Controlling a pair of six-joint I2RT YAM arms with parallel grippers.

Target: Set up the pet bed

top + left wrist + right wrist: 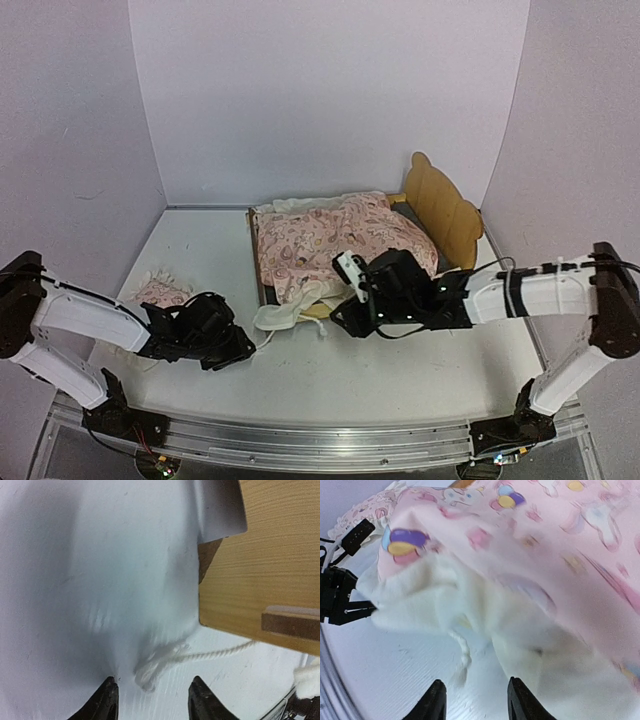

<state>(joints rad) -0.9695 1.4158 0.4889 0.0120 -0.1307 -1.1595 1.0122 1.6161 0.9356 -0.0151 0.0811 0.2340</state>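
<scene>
The pet bed, a plywood frame with a wavy headboard [443,205], stands mid-table. A pink patterned blanket [340,240] covers it, and a bit of dark grey mattress [408,214] shows by the headboard. A cream drawstring cover under the blanket spills off the foot end onto the table. My left gripper [247,350] is open and empty just left of the cover. In the left wrist view, its gripper [155,696] faces a white cord [165,660] beside the frame [260,570]. My right gripper [345,318] is open at the foot end, and its wrist view [476,697] shows the blanket [545,540] just ahead.
A small pink ruffled pillow [162,292] lies on the table at the left, behind my left arm. It also shows in the right wrist view [365,510]. White walls enclose the table at the back and on both sides.
</scene>
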